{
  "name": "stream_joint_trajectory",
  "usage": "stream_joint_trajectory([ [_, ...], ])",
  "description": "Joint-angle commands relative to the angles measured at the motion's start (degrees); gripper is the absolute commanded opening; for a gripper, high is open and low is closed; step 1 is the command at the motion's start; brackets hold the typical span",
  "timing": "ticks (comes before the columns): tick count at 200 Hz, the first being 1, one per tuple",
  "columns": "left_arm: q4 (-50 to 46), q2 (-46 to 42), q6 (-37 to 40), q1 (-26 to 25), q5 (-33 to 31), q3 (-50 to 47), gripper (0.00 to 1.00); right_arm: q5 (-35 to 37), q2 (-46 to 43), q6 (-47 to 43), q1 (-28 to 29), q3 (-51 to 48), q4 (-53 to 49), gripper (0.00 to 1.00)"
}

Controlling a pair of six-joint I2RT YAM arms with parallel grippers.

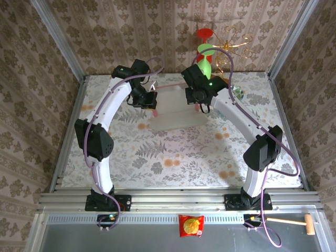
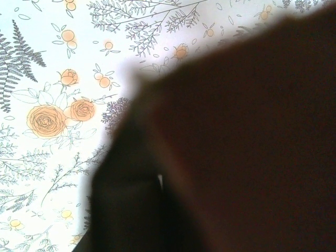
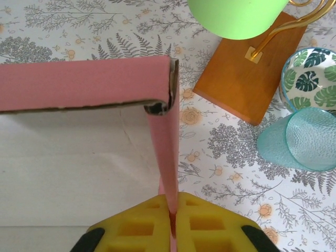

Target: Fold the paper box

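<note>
The paper box (image 1: pixel 176 116) is held up over the far middle of the table, whitish inside up, with pink walls raised. In the right wrist view a pink side wall (image 3: pixel 167 142) stands upright and meets the far wall (image 3: pixel 79 84) at a corner. My right gripper (image 3: pixel 173 212) is opening at that side wall, which is still between the yellow pads (image 3: pixel 142 226). My left gripper (image 1: pixel 149 102) is at the box's left edge. In the left wrist view the box (image 2: pixel 247 131) is a dark reddish blur close to the lens, against a dark finger (image 2: pixel 126 210).
A green vase and a gold lamp with a wooden base (image 3: pixel 247 73) stand just right of the box. A leaf-patterned bowl (image 3: pixel 310 79) and a teal cup (image 3: pixel 304 139) are beside it. A red snack packet (image 1: pixel 191 226) and a wooden hammer (image 1: pixel 294 222) lie below the rail.
</note>
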Motion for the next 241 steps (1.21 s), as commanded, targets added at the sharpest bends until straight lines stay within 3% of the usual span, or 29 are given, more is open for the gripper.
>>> stream_joint_trajectory([
  [1, -0.89, -0.07, -0.6, 0.05, 2.94, 2.15, 0.0, -2.65, -1.29, 0.42, -0.54, -1.02, 0.25, 0.12],
  [54, -0.85, 0.27, -0.71, 0.05, 3.2, 2.46, 0.0, -1.86, -0.45, -0.03, -0.98, -1.42, 0.58, 0.19],
  [159, -1.38, 1.24, -0.32, 0.07, 3.82, 3.74, 0.0, 0.61, 1.83, -0.44, -1.16, 0.28, 0.98, 0.22],
  [193, -1.55, 1.29, -0.07, 0.17, 3.93, 3.6, 0.0, 0.76, 2.12, -0.48, -1.77, 0.3, 1.3, 0.29],
  [225, -1.57, 1.24, -0.15, 0.31, 4.0, 3.74, 0.0, -1.11, 1.91, -0.23, -2.86, 0.05, 2.06, 0.28],
  [241, -1.5, 1.24, -0.1, 0.4, 4.0, 3.74, 0.0, -1.82, 1.77, -0.31, -3.18, -0.05, 2.49, 0.2],
])
